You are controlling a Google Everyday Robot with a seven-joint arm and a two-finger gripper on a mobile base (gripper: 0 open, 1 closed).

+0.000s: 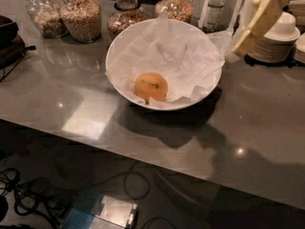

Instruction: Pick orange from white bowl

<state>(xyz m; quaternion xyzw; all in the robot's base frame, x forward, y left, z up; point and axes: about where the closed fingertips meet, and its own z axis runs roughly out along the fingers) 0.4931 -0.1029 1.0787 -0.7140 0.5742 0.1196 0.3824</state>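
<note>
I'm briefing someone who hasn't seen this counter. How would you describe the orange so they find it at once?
On the grey counter, before a row of glass jars, stands a large white bowl lined with crumpled paper. The orange lies in its near part, left of centre, with the hand hanging off to the bowl's upper right. It alone is round and orange among white paper.

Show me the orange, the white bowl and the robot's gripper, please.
orange (150,86): camera view, middle of its skin.
white bowl (167,107): camera view, its near rim.
gripper (240,44): camera view, upper right beside the bowl, near its lower tip.
</note>
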